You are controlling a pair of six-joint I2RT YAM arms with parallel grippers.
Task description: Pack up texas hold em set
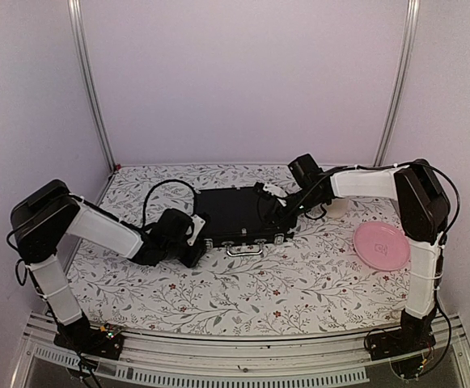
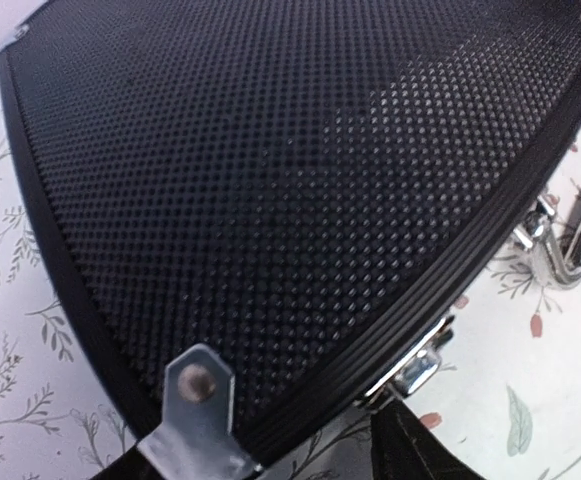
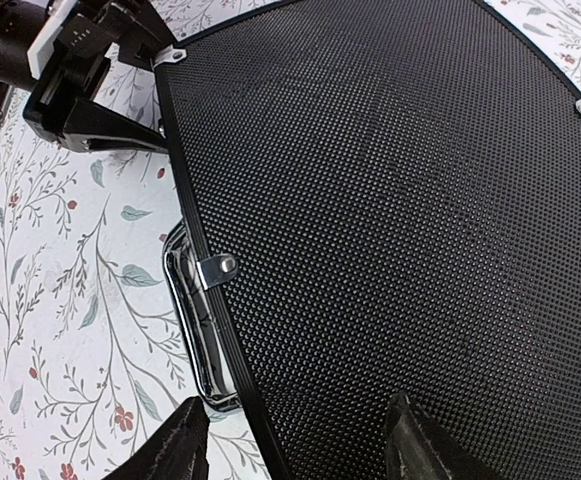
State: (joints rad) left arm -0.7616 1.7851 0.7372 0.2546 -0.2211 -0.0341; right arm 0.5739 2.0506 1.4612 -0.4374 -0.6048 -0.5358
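Near table [image 1: 218,299], floral cloth: no loose chips, cards, dice or buttons seen on it. Pink plate [image 1: 380,245] near right, bare, well apart from the set. Case [image 1: 235,212] lies flat at mid table with the lid down and its chrome handle [image 1: 244,250] facing the near edge. Left gripper [image 1: 196,236] is low at the case's left near corner. Its wrist view is filled by the dimpled lid, and both dark fingers show at the bottom edge, jaws part open. A chrome latch [image 2: 417,366] sits on the near wall close to that corner. It juts out a little, but whether it is snapped home is not clear. Right gripper [image 3: 298,400] hangs over the right part of the lid near the handle side, jaws apart, gripping nothing, one finger over the cloth and the other over the lid. Far side of the case is not readable. Judgement: contents look stowed and the lid shut, so most of the job appears done. What probably remains is pressing the lid flat and closing both latches, then backing the arms off.
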